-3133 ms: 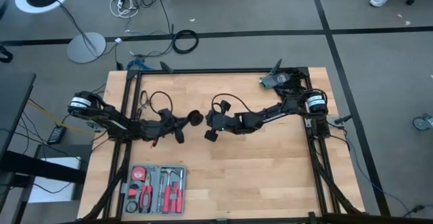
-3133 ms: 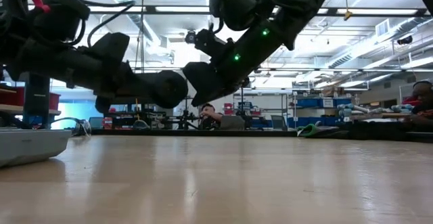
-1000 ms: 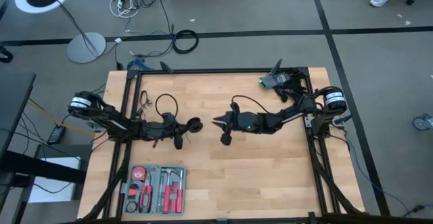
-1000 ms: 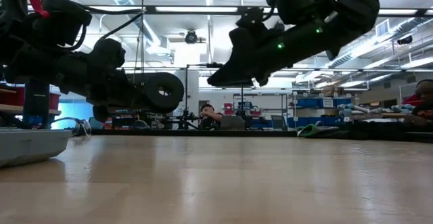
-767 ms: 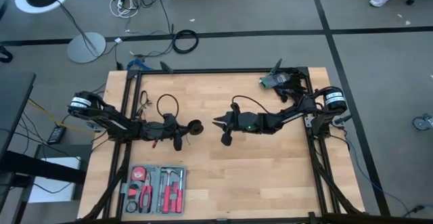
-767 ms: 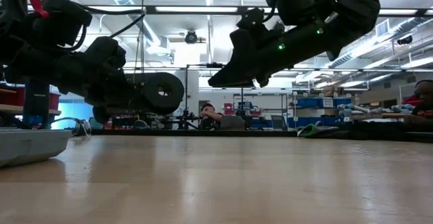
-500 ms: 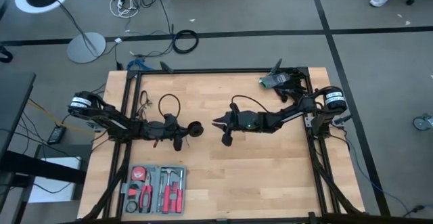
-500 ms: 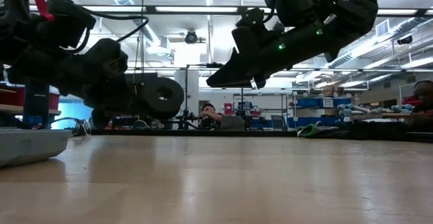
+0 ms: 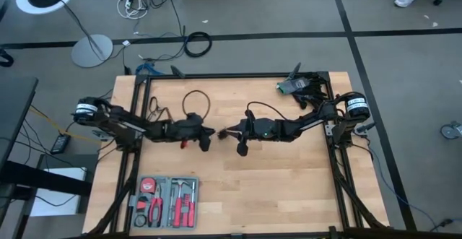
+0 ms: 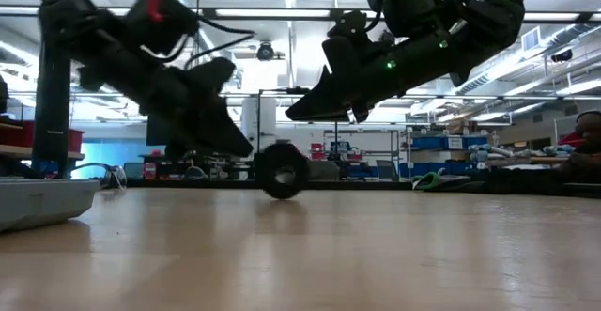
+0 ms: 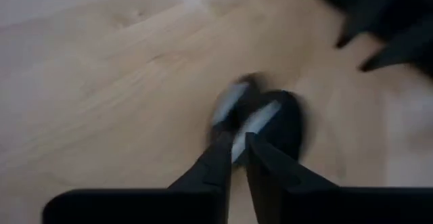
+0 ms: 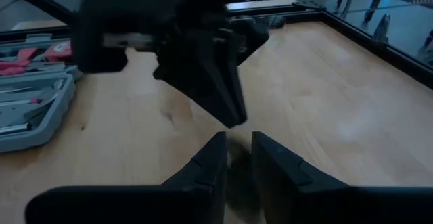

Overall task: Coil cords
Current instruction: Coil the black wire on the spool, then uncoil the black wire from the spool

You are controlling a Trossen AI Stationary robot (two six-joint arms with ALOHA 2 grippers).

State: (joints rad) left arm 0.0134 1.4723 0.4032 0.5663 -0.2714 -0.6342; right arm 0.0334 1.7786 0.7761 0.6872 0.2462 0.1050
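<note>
From above, a grey tool case [image 9: 164, 201] near the table's front-left corner holds red-handled tools. The thin black cord [image 9: 193, 102] loops up behind the left gripper [image 9: 210, 133]. Down low, its round puck [image 10: 281, 172] rests on the table. The left gripper's fingers [image 11: 220, 162] look almost closed, holding nothing clear. The right gripper [image 12: 233, 149] shows a small gap; its grip cannot be told.

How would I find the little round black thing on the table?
Look at the middle of the wooden table, where the two robot arms nearly meet. Just below the left hand sits a puck, standing on its edge like a tiny wheel, unlike the flat tool tray nearby.
</note>
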